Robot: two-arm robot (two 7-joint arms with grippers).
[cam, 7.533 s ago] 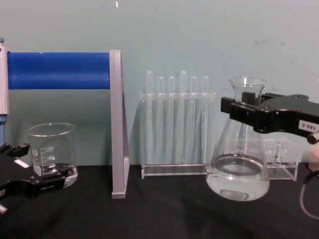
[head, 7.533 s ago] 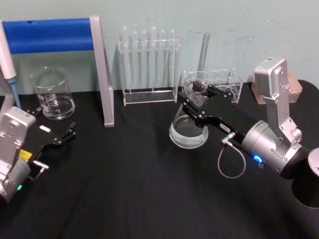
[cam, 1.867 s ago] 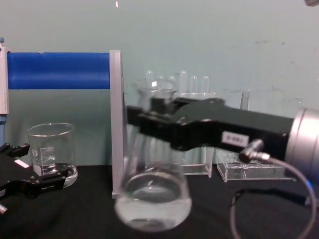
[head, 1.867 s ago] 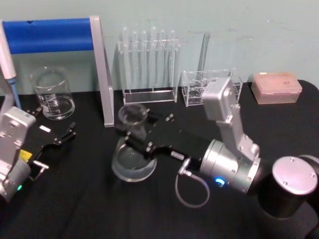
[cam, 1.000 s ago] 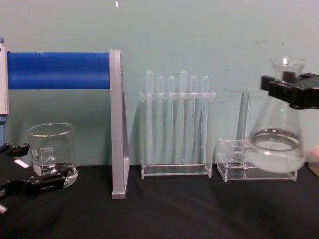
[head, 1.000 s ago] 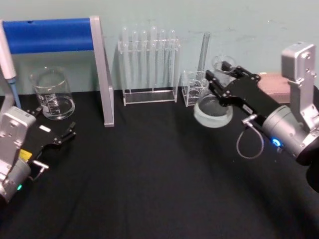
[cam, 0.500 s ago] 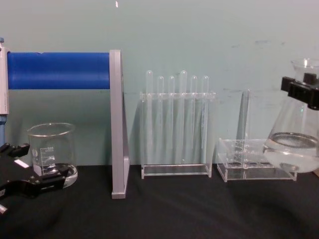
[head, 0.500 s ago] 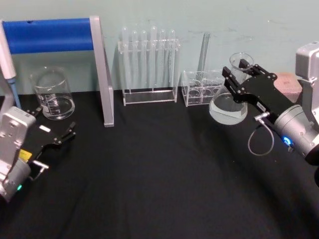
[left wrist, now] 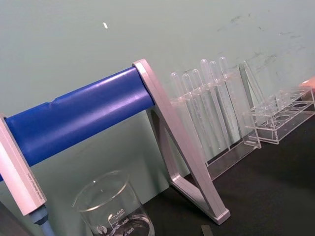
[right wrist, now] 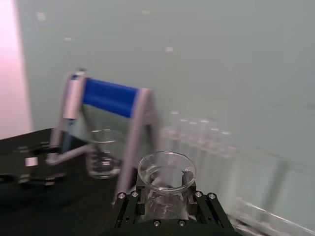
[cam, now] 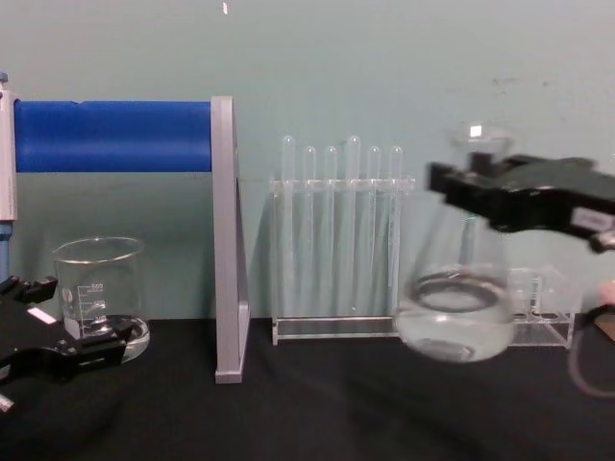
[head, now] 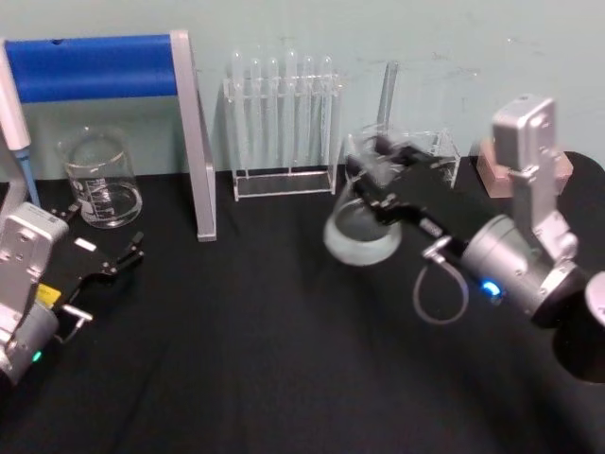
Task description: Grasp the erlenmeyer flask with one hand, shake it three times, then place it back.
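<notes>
Erlenmeyer flask [head: 362, 234] clamped at its neck by the right pincer [head: 375, 177].
One flask before the low rack [head: 446, 154]; six test tubes [cam: 354, 192] in the second, taller rack [head: 284, 182]; one beaker [head: 99, 180] by the wide-spread left pincer [head: 102, 232] on the bench [head: 284, 359].

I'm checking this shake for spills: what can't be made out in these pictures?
Graduations on the erlenmeyer flask: motion-blurred in chest and head views.
Jaws of the right gripper on its neck: blurred in head view, but visible in right wrist view.
The left gripper, parked: cut off by the chest view's left edge.
</notes>
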